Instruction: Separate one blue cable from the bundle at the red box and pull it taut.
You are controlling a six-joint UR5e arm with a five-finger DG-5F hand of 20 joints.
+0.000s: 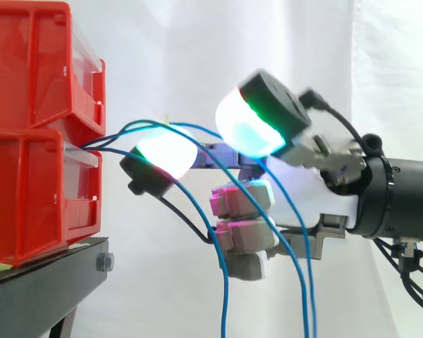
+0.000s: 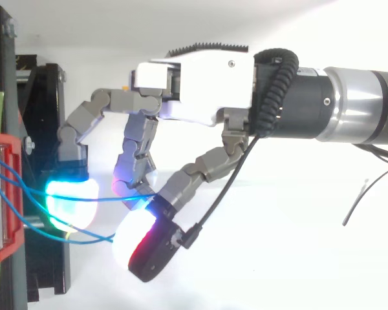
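Hanging white curtain (image 1: 197, 56) backs red bins (image 1: 28, 141) on black stand (image 1: 42, 289).

Level side, overhead; both close on hand (image 2: 200, 84)

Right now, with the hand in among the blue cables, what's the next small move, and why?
Probably close the pads on the one blue cable spanning the gap between them, before retreating. The hand looks open, nothing pinched, and the other cables from the red bins sag loosely, so pulling now would likely just slip.
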